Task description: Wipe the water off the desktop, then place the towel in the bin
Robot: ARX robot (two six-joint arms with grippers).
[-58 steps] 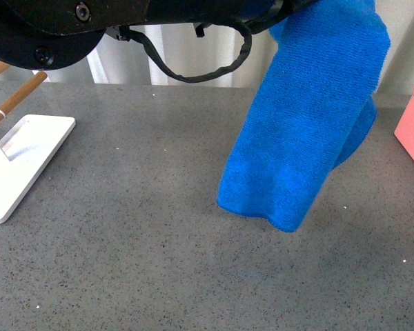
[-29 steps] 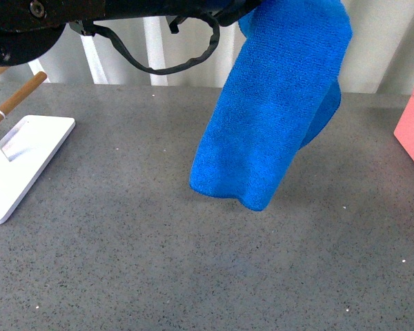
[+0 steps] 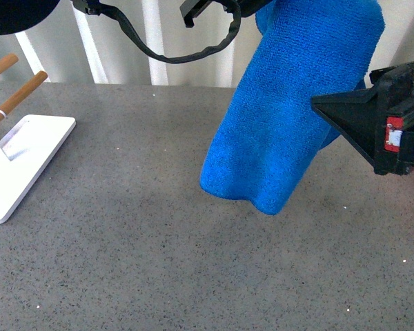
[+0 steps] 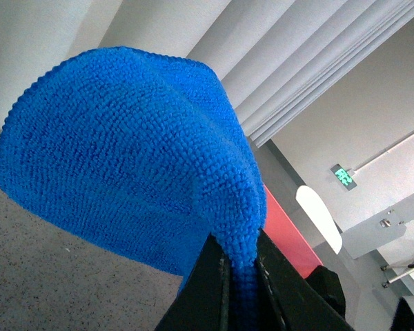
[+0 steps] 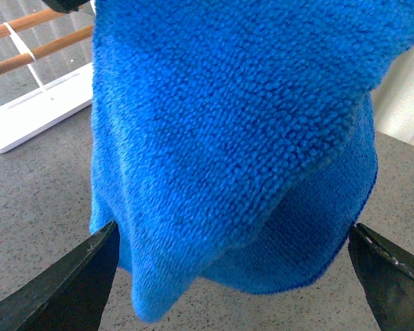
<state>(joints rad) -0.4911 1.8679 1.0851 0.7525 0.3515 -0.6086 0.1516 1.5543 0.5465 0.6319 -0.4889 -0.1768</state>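
Okay, I'm pinching the towel (image 3: 290, 117) in my left claw (image 4: 239, 284), hanging it above the desk (image 3: 124, 262); my right claw (image 5: 231, 238) is gaping wide, facing the towel close by.

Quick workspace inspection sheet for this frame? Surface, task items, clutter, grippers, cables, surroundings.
Surface: desktop, grey speckled; no water seen.
Towel: towel hangs in the air from the left gripper; its lower edge looks clear of the surface.
Bin: bin, only a pink edge shows past the towel.
Clutter: white stand with wooden rods, far left.
Grippers: left gripper shut on a towel fold; right gripper open, fingers spread either side of the hanging towel, not touching it.
Cables: black cable loops under the left arm, off the surface.
Surroundings: pale curtain behind; green sign.
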